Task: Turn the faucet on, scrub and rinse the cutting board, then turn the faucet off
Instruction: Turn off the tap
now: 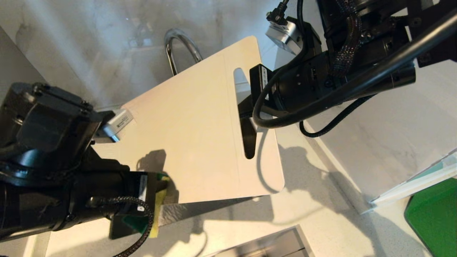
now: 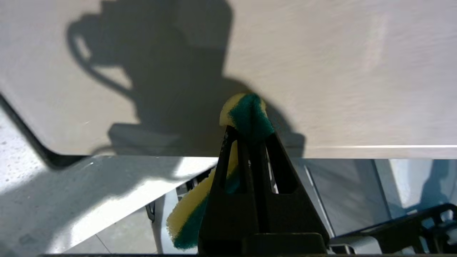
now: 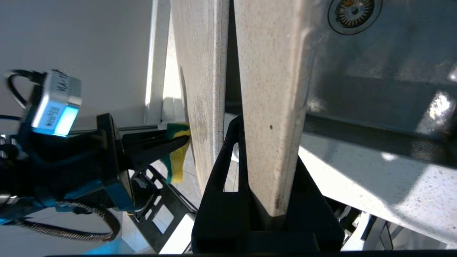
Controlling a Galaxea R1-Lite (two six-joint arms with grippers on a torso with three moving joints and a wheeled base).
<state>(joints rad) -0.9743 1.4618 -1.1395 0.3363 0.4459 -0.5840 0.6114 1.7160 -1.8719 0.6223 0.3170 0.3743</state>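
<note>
The one large pale beige plastic cutting board (image 1: pixel 192 142) is held off the tabletop (image 1: pixel 321 200), its handle-slot end pinched between the right gripper (image 3: pixel 250 135)'s closed fingers (image 3: pixel 228 153). The left gripper (image 2: pixel 250 135)'s fingers (image 2: pixel 278 157), clamped shut on a single yellow-and-green sponge (image 2: pixel 246 114), press it against the board's face near its lower edge. The steel sink basin (image 3: pixel 375 71) holds only its drain (image 3: pixel 353 12). One chrome gooseneck faucet (image 1: pixel 178 46) rises behind the board.
</note>
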